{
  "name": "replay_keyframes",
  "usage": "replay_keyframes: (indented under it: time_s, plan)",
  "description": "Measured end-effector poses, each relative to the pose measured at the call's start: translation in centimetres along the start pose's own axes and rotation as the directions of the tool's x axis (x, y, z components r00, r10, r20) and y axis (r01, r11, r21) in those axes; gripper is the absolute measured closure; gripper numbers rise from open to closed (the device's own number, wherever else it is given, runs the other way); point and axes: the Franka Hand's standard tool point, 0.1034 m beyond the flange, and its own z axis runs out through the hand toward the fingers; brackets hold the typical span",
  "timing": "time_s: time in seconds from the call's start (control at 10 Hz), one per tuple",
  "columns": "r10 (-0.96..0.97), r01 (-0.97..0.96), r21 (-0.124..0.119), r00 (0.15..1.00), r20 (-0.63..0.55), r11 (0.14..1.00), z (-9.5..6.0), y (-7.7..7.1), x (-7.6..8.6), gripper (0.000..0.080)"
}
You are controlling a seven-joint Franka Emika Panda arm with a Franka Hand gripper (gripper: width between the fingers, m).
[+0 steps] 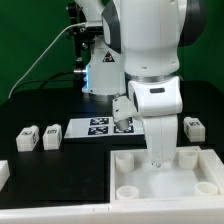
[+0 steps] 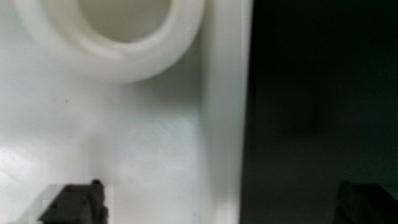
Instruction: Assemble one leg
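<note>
My gripper (image 1: 155, 163) hangs low over the far rim of the large white panel (image 1: 135, 185), which has round sockets. In the wrist view the gripper (image 2: 217, 206) is open and holds nothing; its dark fingertips (image 2: 71, 204) stand wide apart. Below them lies the panel's edge (image 2: 210, 120), with a round socket (image 2: 121, 40) beside it. Two legs (image 1: 27, 137) (image 1: 51, 135), small white blocks with tags, lie on the black table at the exterior view's left. Another leg (image 1: 193, 127) lies at the right. No leg shows in the wrist view.
The marker board (image 1: 98, 127) lies flat behind the panel, in front of the arm's base. A white piece (image 1: 3, 172) shows at the exterior view's left edge. Black table (image 2: 329, 110) lies beside the panel's edge.
</note>
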Motion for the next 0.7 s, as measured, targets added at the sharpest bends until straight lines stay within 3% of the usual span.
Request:
replay_keyframes:
  time_s: [0.2, 0.4, 0.6, 0.7]
  plan:
    - [0.003, -0.003, -0.002, 1.0, 0.0, 1.0, -0.1, 0.0, -0.1, 0.0151]
    - [0.103, -0.103, -0.027, 0.995, 0.005, 0.994, -2.2, -0.2, -0.1, 0.0151]
    - [0.202, -0.202, -0.04, 0.979, 0.003, 0.979, -3.7, -1.7, 2.1, 0.0151]
    - [0.42, -0.421, -0.029, 0.907, -0.019, 0.907, -3.9, -2.3, 3.7, 0.0151]
